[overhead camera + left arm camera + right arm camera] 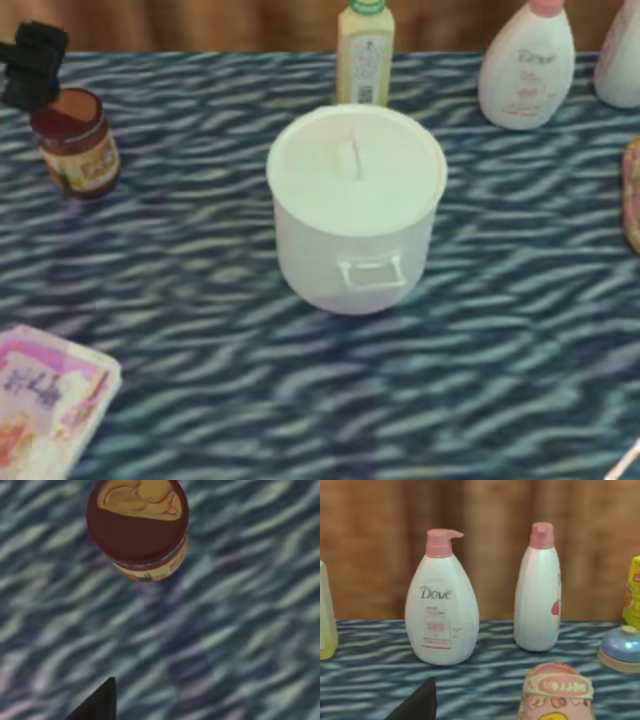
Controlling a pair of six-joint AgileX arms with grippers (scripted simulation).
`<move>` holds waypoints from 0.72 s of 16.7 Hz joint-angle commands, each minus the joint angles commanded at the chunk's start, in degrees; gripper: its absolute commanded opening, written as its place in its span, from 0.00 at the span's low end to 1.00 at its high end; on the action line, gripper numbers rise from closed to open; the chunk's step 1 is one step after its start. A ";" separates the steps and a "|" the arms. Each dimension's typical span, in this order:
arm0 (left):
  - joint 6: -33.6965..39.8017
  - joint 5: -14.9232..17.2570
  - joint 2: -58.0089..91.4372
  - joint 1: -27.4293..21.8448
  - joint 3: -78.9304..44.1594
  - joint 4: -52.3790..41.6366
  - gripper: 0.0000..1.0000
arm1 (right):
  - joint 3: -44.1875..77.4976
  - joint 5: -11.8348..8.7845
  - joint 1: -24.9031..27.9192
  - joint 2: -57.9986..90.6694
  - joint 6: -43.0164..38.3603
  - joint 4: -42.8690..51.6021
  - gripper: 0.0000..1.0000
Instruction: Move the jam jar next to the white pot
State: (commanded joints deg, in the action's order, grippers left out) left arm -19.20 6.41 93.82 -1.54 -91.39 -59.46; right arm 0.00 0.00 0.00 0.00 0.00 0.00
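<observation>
Jam jar point(77, 142): upright at far left, well apart from the white pot point(355, 205). Our left gripper point(32, 65) hovers just beyond it; we cannot tell its finger state. Right arm idle. Risk: an off-centre descent tips the jar.

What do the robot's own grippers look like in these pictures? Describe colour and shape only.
The left gripper appears in the top view as a matte black, blocky, ribbed body. Each wrist view shows only one dark, pointed, wedge-shaped fingertip; the right one looks the same. No cables or markings show.
</observation>
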 joint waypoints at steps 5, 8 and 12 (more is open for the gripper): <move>-5.70 -0.40 27.01 0.52 -30.34 -14.38 1.00 | 0.00 0.00 0.00 0.00 0.00 0.00 1.00; -8.56 -1.00 40.95 0.96 -46.40 -21.59 1.00 | 0.00 0.00 0.00 0.00 0.00 0.00 1.00; -11.54 -1.93 55.38 1.57 -63.53 -28.98 1.00 | 0.00 0.00 0.00 0.00 0.00 0.00 1.00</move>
State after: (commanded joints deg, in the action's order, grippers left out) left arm -30.73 4.48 149.20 0.03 -154.92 -88.44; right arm 0.00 0.00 0.00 0.00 0.00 0.00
